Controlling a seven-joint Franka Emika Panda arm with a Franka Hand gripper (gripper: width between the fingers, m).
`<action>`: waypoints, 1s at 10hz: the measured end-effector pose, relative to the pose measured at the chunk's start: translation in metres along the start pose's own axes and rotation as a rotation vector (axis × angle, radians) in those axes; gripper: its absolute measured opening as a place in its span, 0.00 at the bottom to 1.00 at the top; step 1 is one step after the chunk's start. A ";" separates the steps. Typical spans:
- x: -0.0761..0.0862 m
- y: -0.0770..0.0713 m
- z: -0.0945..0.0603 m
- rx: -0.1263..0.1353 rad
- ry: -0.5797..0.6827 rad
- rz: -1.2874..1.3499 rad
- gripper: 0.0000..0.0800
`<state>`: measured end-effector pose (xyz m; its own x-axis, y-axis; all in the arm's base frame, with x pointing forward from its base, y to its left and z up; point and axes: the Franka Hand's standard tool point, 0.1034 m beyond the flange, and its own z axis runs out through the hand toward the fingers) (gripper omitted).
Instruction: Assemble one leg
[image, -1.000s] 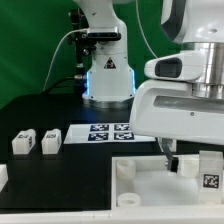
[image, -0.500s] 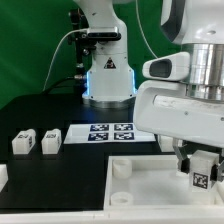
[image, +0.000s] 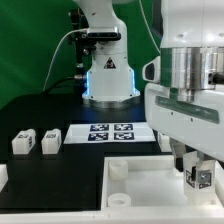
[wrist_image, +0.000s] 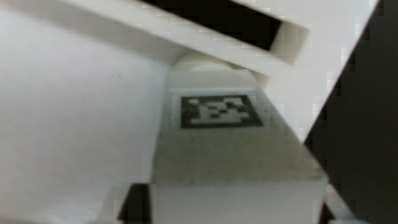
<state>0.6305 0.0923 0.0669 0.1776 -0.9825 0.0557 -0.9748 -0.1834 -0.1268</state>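
Note:
My gripper (image: 198, 165) is shut on a leg (image: 199, 178), a small white block with a black-and-white tag, held upright at the right side of the large white tray-like piece (image: 150, 180). In the wrist view the leg (wrist_image: 222, 130) fills the middle, tag facing the camera, and its far end meets a corner of the tray piece (wrist_image: 71, 100). The contact point is hidden by the leg. Two more legs (image: 22, 142) (image: 50, 141) stand on the black table at the exterior view's left, and a third (image: 3, 176) is behind my gripper.
The marker board (image: 110, 131) lies behind the tray piece. The robot base (image: 107, 75) stands at the back centre. A raised corner socket (image: 121, 168) sits at the tray piece's near-left corner. My arm's bulk hides the right side of the scene.
My gripper with the leg has shifted slightly to the exterior view's left and the wrist has turned. The legs at the left have not moved.

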 end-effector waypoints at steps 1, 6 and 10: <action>-0.001 0.001 0.000 -0.001 -0.004 0.126 0.37; -0.012 0.005 -0.001 -0.025 -0.001 0.604 0.37; -0.011 0.006 0.000 -0.026 0.010 0.571 0.46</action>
<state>0.6227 0.1021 0.0655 -0.3796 -0.9251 -0.0052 -0.9188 0.3777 -0.1149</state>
